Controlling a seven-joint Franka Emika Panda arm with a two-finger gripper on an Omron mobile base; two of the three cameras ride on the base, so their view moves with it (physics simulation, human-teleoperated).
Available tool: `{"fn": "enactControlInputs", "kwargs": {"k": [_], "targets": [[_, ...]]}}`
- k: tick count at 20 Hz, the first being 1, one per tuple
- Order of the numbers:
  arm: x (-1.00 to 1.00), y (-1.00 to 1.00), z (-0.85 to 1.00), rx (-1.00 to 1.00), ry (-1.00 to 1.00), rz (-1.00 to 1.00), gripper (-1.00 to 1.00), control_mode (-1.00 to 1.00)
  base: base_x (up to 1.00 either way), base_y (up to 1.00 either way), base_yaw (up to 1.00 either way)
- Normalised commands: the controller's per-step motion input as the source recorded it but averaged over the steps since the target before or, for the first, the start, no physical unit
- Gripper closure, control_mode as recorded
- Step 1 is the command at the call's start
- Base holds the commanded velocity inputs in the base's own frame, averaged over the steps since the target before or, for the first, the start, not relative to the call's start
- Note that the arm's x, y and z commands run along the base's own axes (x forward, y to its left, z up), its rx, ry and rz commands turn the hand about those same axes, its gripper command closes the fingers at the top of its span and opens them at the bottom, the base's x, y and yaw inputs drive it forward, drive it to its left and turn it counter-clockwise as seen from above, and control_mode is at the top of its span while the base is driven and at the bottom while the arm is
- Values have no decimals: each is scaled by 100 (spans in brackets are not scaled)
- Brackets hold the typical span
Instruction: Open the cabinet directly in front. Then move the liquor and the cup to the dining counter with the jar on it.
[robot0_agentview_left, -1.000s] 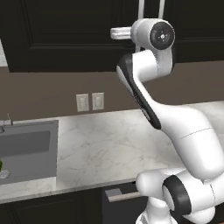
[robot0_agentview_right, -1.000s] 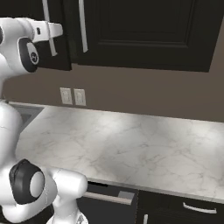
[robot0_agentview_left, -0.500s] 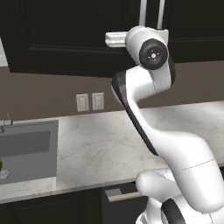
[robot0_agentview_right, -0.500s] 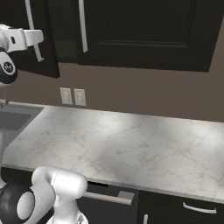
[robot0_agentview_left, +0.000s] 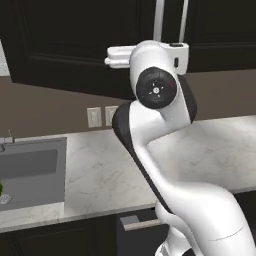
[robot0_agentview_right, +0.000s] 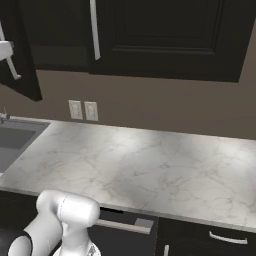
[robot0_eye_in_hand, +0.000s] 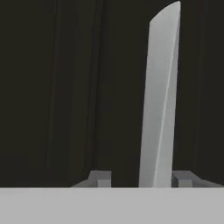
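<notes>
The near-black cabinet (robot0_agentview_right: 165, 35) hangs above the worktop, its left door (robot0_agentview_right: 22, 60) swung out toward me. In the hand view the door's silver bar handle (robot0_eye_in_hand: 162, 100) stands between my gripper's (robot0_eye_in_hand: 141, 178) two tips, close to the right one and with a gap to the left one, so the jaws stand open around it. In the right base view the gripper (robot0_agentview_right: 5, 51) is at the left edge on that handle (robot0_agentview_right: 13, 69). In the left base view it (robot0_agentview_left: 112, 57) pokes out left of my arm. The liquor, cup, dining counter and jar are out of view.
A marble worktop (robot0_agentview_right: 150, 160) runs below, with a sink (robot0_agentview_left: 30, 167) at its left end. Two wall outlets (robot0_agentview_right: 83, 110) sit on the brown wall. The right door's handle (robot0_agentview_right: 94, 30) hangs straight. A drawer (robot0_agentview_right: 125, 227) under the worktop is shut.
My arm has swung left with the handle, and the left door has come further open toward the left. The base has not moved.
</notes>
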Motion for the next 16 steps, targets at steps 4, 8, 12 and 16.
{"fn": "enactControlInputs", "kwargs": {"k": [4,8,12,16], "targets": [[-100,100,0,-10,0,-6,100,-100,0,0,0],[-100,100,0,-8,0,-11,100,-100,0,0,0],[-56,85,0,-10,8,-11,-100,-100,0,0,0],[-35,0,-7,0,-3,0,-100,-100,0,0,0]]}}
